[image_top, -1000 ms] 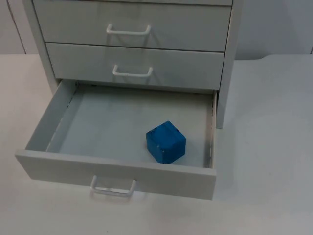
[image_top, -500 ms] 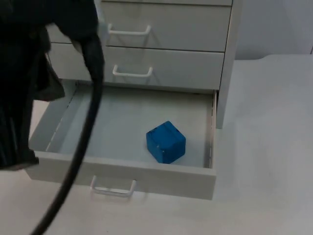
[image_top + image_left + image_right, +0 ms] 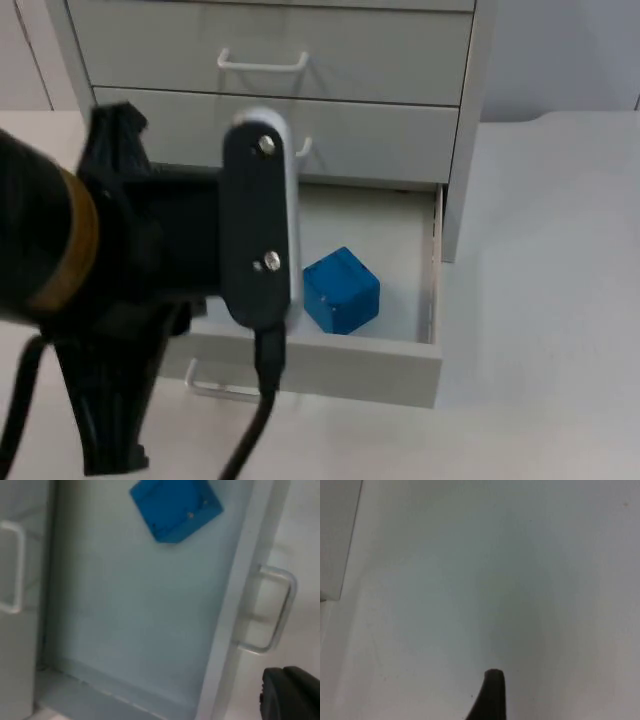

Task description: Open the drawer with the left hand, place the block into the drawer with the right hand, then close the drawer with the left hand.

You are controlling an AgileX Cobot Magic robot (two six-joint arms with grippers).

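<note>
Jaws: left shut, can't tell on the right. Left arm (image 3: 110, 290) hangs over the open drawer's (image 3: 420, 365) left half, above its handle (image 3: 272, 610). Block (image 3: 341, 290) sits inside the drawer, right of centre. Next: push squarely on the drawer front, centred at the handle. Right arm waits over the table (image 3: 520, 580).

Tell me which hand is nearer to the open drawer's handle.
Left. The left hand is over the open drawer, close to its handle. The right hand waits over bare table, beside the cabinet, away from the handle.
</note>
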